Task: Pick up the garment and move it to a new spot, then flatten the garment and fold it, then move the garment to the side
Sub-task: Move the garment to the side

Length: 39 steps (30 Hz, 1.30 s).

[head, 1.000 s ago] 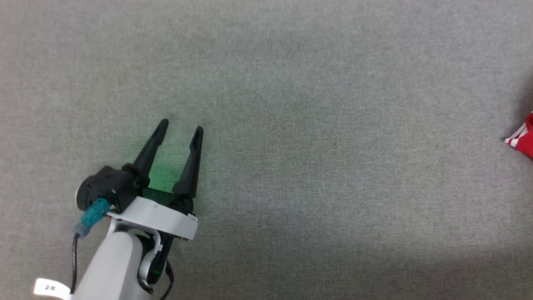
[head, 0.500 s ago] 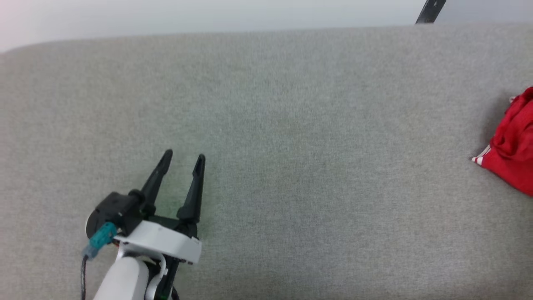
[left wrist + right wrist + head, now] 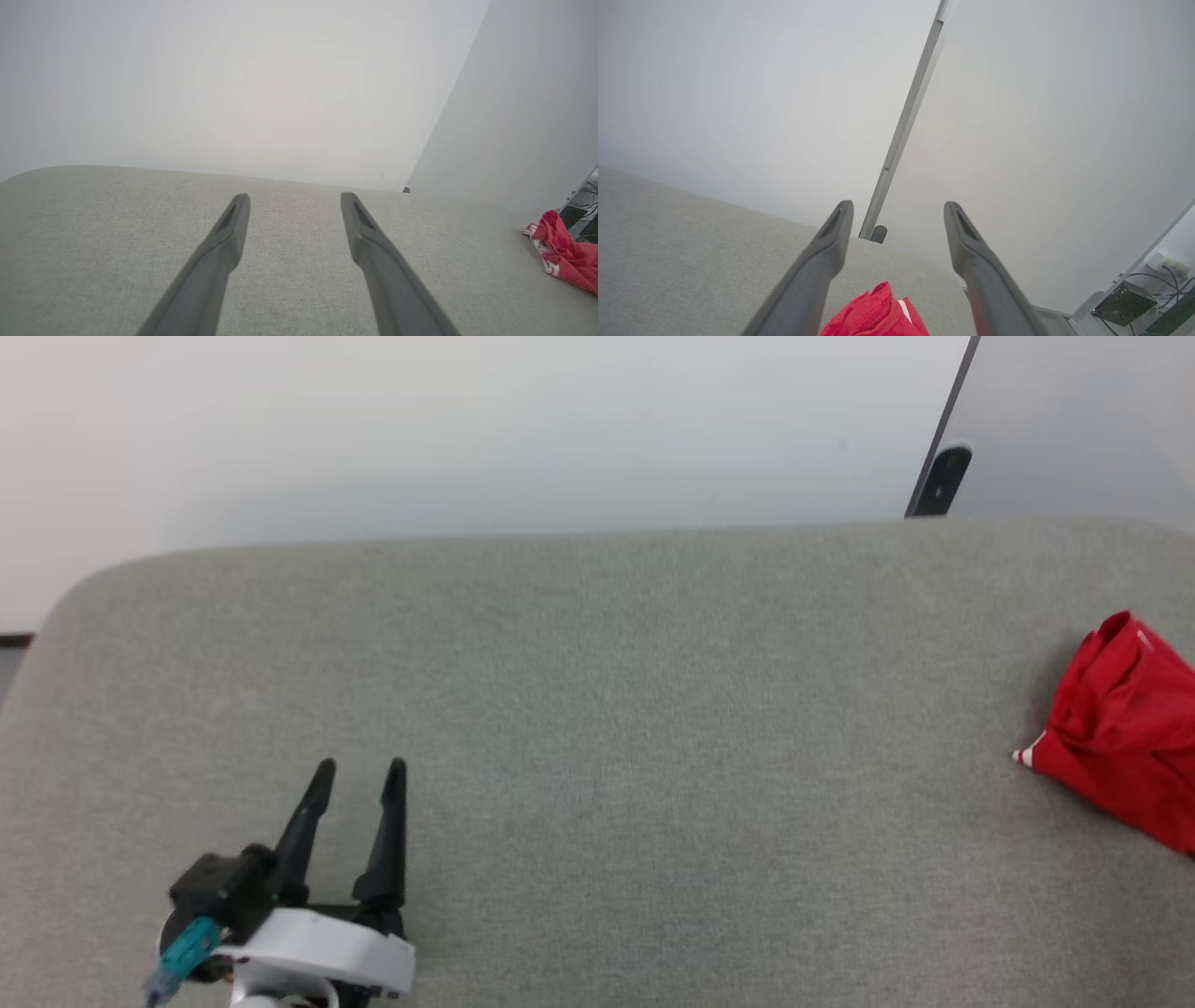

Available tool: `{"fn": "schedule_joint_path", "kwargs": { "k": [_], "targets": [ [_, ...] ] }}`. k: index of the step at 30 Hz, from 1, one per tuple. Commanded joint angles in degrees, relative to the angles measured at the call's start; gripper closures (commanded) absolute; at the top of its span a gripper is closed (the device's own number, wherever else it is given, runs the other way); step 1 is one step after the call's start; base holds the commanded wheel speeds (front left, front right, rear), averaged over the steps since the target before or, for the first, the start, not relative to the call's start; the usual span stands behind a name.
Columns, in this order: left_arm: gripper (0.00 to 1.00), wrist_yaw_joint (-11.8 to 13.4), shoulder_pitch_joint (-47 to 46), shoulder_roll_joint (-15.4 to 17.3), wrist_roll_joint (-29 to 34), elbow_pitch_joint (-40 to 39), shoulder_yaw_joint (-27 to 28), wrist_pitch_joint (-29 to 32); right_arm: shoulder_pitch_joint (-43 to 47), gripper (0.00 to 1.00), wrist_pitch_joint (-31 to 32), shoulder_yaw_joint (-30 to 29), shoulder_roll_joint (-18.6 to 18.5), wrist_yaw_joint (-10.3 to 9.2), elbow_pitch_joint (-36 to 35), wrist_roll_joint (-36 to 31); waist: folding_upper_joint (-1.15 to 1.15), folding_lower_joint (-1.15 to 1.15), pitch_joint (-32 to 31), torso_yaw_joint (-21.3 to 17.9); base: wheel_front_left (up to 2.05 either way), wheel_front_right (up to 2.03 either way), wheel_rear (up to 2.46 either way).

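The garment point(image 3: 1116, 728) is a red bunch of cloth, all crumpled up. A bit of red-and-white striped trim pokes out at its lower left corner. It lies on the gray cloth table point(image 3: 653, 709), far over on the right side, and part of it runs off the right edge of the head view.

The left gripper point(image 3: 361, 767) sits low on the left side of the table, well apart from the garment. Its two dark fingers are spread apart and hold nothing. The right gripper point(image 3: 899, 205) has its fingers spread wide too, and it holds nothing. In the right wrist view the red garment lies low between those two fingers, but they are not closed on it.

The far edge of the table runs straight across, just in front of a pale wall point(image 3: 467, 429). The far left corner of the table is round. A thin dark strip point(image 3: 938, 476) goes up the wall near the far right. A wide stretch of gray cloth lies between the left gripper and the garment. Some small boxes with wires point(image 3: 1125, 303) sit off past the right end of the table.
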Motion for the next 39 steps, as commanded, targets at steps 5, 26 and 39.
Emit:
{"fn": "schedule_joint_path", "kwargs": {
  "k": [5, 26, 39],
  "targets": [
    [0.0, -0.15, 3.87, -1.71, 0.9, -2.19, 3.91, 0.03, 5.98, 0.0, -7.91, -0.9, 4.37, -0.07, -1.81, -4.5, 0.0, 0.0, -5.38, 1.53, 0.0, 0.0, 0.0],
    [0.0, -0.15, 12.35, -3.02, 6.16, -6.43, 8.09, 0.03, 25.75, 0.0, -8.4, -9.27, 23.17, -0.07, -16.71, -9.9, 0.0, 0.0, -8.63, 4.79, 0.0, 0.0, 0.0],
    [0.0, -0.15, 11.87, -2.76, 6.82, -5.48, 5.12, 0.03, 24.65, 0.0, -8.4, -7.62, 23.97, -0.07, -15.9, -10.48, 0.0, 0.0, -9.15, 5.27, 0.0, 0.0, 0.0]
  ]
}}
